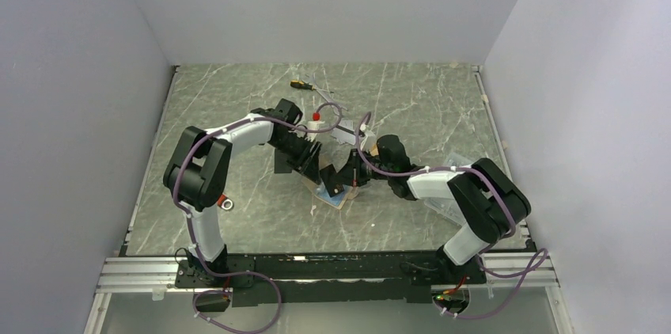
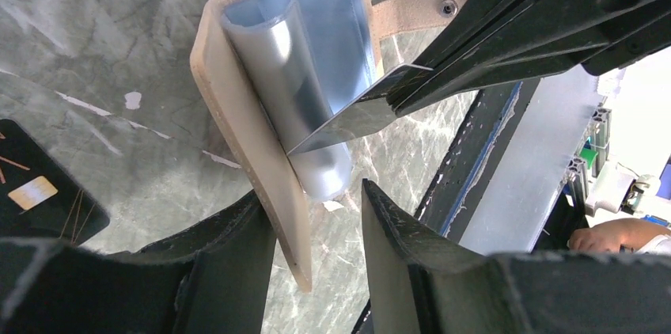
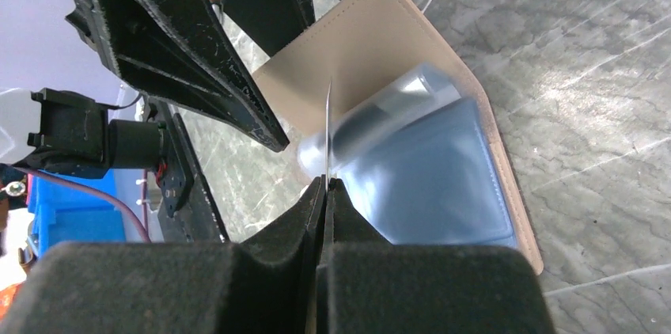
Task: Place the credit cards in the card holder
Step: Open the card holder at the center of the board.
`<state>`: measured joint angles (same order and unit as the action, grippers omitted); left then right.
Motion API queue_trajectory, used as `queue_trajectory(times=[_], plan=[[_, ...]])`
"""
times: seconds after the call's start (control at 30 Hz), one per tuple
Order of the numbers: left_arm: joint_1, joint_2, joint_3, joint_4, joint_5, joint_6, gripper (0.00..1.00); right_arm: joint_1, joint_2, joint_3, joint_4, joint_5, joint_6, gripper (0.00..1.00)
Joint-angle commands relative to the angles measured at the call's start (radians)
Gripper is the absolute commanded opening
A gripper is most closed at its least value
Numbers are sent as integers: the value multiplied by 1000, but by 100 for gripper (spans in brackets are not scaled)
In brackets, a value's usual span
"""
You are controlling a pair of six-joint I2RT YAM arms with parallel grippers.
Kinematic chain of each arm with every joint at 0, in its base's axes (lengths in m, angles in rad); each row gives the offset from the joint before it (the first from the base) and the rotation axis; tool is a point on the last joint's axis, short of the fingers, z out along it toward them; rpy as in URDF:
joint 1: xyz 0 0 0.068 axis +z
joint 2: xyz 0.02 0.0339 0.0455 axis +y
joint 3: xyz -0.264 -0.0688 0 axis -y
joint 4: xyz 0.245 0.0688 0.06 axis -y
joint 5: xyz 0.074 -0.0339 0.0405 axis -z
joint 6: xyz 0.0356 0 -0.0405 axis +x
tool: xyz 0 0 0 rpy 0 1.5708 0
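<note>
Table (image 1: 427, 104): a grey-green marbled top, walled on three sides by pale panels.
Metal ring (image 1: 227, 205): lies flat on the table beside the left arm, well apart from the wallet.
Black card (image 2: 39, 191): flat on the table with its gold chip facing up, to the left of the card holder and not touching it.
Left gripper (image 2: 316, 191): its jaws stand open. The edge of the holder's tan cover sits between the fingers (image 2: 229, 263) and touches one of them, while the other finger is clear of it.
Card holder (image 2: 237, 104): lies open near the middle of the table, between the two grippers. Its tan cover is underneath and the snap tab (image 2: 419, 9) sticks out on the far side. A blue panel (image 3: 435, 184) and a bulging clear sleeve (image 2: 293, 89) show inside.
Second black card (image 2: 348, 116): tilted, with one corner at the mouth of the clear sleeve and most of it outside. The right wrist view shows it edge-on as a thin line.
Right gripper (image 3: 326, 191): its jaws are closed on the rear edge of the second black card, and it reaches in from the right over the open holder.
</note>
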<state>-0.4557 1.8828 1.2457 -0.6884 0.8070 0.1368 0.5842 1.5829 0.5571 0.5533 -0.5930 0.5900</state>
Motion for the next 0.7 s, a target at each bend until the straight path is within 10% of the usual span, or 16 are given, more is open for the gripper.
queue_trajectory(times=[0.0, 0.43, 0.67], plan=[[-20, -2, 28, -8, 4, 19, 48, 8, 17, 32, 49, -22, -26, 0], [-32, 28, 39, -14, -68, 6, 5, -16, -85, 34, -11, -9, -45, 0], [-31, 29, 37, -12, -95, -1, 0, -65, -218, -107, -104, 30, -58, 0]])
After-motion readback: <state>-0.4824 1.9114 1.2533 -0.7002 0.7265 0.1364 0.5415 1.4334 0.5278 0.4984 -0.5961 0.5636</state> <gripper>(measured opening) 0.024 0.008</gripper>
